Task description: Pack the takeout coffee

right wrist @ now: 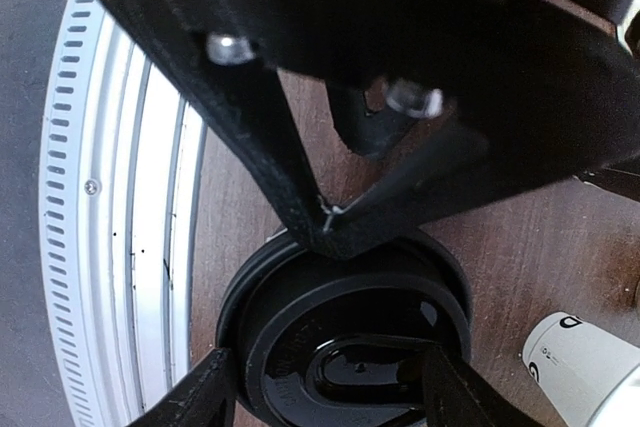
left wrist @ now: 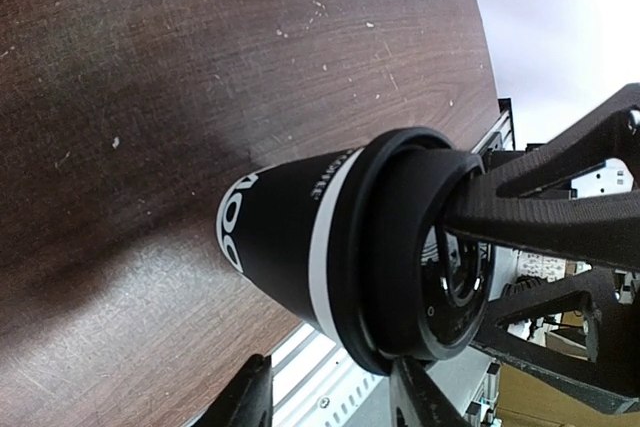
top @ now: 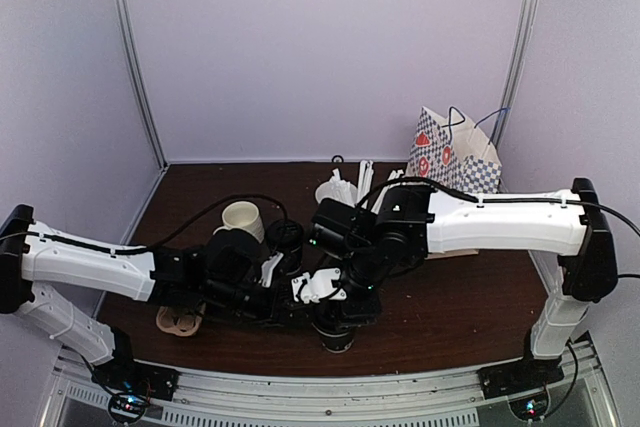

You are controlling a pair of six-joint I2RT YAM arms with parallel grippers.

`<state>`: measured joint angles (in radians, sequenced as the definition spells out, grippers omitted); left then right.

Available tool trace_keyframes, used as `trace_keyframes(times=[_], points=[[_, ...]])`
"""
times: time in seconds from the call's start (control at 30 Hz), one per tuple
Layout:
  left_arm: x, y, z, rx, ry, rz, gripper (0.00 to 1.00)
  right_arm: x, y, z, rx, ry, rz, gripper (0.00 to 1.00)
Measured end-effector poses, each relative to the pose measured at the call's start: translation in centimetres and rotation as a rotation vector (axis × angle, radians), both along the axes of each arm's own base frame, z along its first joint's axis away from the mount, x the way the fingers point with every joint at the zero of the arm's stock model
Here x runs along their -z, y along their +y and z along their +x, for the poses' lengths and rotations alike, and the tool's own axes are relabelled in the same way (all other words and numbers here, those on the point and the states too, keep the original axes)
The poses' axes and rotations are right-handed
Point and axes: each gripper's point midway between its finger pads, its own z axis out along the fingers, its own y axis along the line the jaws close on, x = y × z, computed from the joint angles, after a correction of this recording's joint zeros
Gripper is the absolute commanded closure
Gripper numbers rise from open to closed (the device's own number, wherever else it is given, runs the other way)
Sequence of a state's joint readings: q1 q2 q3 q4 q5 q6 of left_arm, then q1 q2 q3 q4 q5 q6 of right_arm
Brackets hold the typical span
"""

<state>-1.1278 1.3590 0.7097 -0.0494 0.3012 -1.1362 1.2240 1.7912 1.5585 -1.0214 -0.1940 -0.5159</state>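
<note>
- Cup [left wrist: 285,237] standing up, lid [right wrist: 350,347] on.
- Right claw [right wrist: 330,387] straight above cup, gripping lid by its rim, likely to press it tight.
- Left claw [left wrist: 332,377] just beside cup, open, holding nothing, maybe to steady it.
- Paper bag [top: 455,157] far behind cup, for packing.

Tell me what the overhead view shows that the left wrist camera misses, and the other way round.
Only overhead: the chequered paper bag, cream mug, cup of white stirrers and a second black cup. Only the left wrist: the white lettering on the black paper cup and the black lid that the right arm's jaws pinch. Both: that cup, near the front edge of the dark wooden table.
</note>
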Motion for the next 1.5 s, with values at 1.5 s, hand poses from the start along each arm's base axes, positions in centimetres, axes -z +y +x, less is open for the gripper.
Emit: trace_keyframes(times=[1.5], points=[[0.2, -1.2, 0.8, -0.110, 0.045, -0.043, 0.57, 0.4, -0.9, 0.8, -0.202, -0.113, 0.028, 0.11]])
